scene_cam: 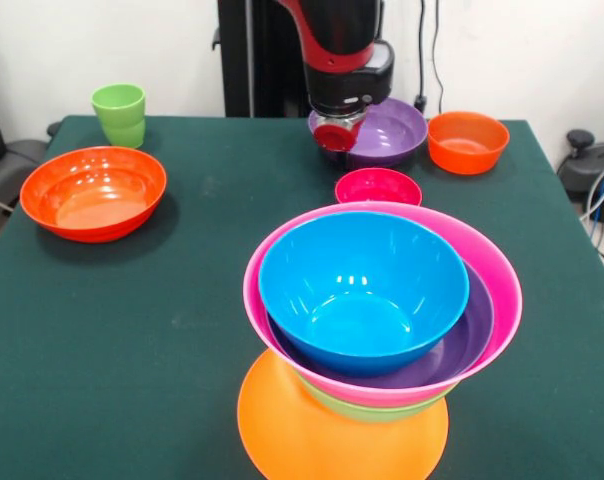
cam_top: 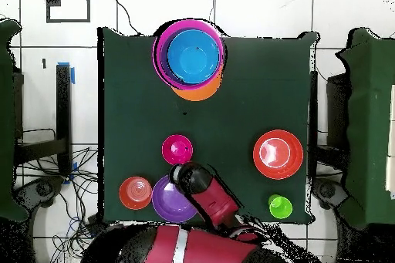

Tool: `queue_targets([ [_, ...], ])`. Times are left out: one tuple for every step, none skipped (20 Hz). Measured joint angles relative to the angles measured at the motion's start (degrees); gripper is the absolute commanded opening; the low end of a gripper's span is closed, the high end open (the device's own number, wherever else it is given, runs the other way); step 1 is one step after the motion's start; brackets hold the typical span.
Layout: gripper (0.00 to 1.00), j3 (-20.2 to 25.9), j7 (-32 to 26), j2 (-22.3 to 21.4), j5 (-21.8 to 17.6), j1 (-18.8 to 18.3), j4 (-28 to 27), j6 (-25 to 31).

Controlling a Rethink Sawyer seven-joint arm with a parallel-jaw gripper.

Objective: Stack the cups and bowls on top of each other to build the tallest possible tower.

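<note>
Hovering at the table's robot edge, our gripper (scene_cam: 334, 135) hangs over the purple bowl's (scene_cam: 392, 135) rim; jaw state we cannot tell.

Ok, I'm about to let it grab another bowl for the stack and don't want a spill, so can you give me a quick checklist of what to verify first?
1. Tower upright on the upturned orange bowl: ok, though the upper bowls overhang the base.
2. Blue bowl seated in the top of the stack: ok.
3. Claw over the loose purple bowl: ok, it hangs at that bowl's rim.
4. Claw open or shut: cannot tell.
5. Small magenta bowl apart from the purple bowl: ok in the overhead view, but close.
6. Green cup and large red-orange bowl away from the arm's path: ok, both sit at the opposite side.
</note>
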Motion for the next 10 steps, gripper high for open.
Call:
queue_targets([
  [0.0,-0.2,0.0,0.0,0.0,0.2,0.0,0.0],
  [0.0,-0.4,0.0,0.0,0.0,0.6,0.0,0.0],
  [0.0,-0.8,0.0,0.0,0.0,1.1,0.0,0.0],
  [0.0,-1.1,0.0,0.0,0.0,1.6,0.0,0.0],
  [0.0,-1.3,0.0,0.0,0.0,1.9,0.0,0.0],
  [0.0,-1.6,0.0,0.0,0.0,2.5,0.0,0.0],
  [0.0,-1.8,0.0,0.0,0.0,2.8,0.0,0.0],
  [0.0,-2.1,0.0,0.0,0.0,3.0,-0.1,0.0],
  [0.0,-2.3,0.0,0.0,0.0,3.3,-0.1,0.0],
  [0.0,-2.9,0.0,0.0,0.0,3.7,-0.2,0.1],
])
